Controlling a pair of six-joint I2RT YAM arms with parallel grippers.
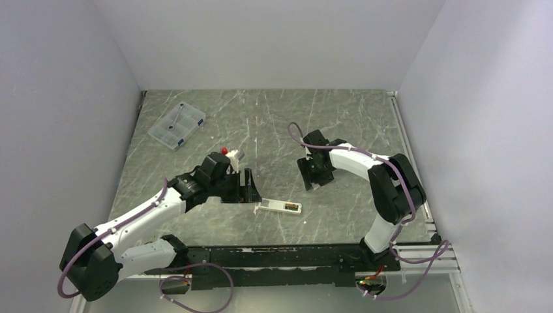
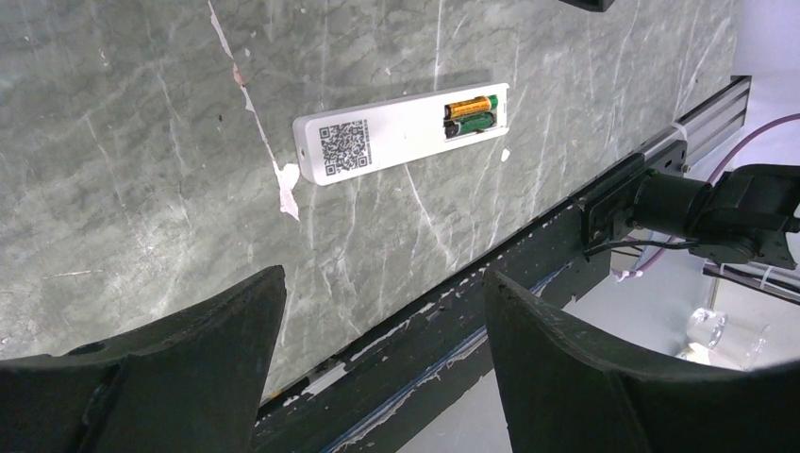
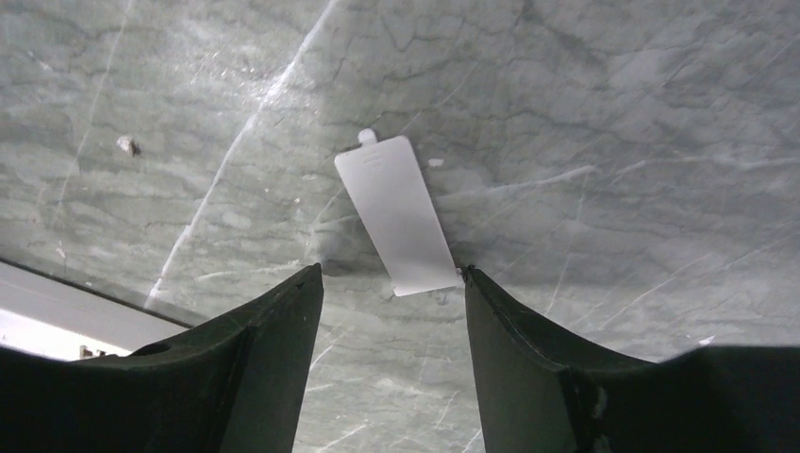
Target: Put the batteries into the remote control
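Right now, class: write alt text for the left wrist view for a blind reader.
A white remote control lies back up on a grey marbled table, its bay uncovered, an orange battery and a green battery side by side inside. The left gripper hangs open in the foreground, its dark fingers apart, holding nothing.

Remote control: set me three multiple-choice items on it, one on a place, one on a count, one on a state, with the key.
1. Where are the batteries relative to the remote control?
A) lying loose beside it
B) seated in its open compartment
C) stacked on its closed back

2. How many cells show there?
A) one
B) three
C) two

3. The white cover is:
A) lying flat on the table, off the remote
B) clipped onto the remote
C) standing on edge

Key:
1 B, the left wrist view shows them in the bay.
2 C, one orange, one green.
3 A, it lies beneath the right gripper, whose fingers are parted.
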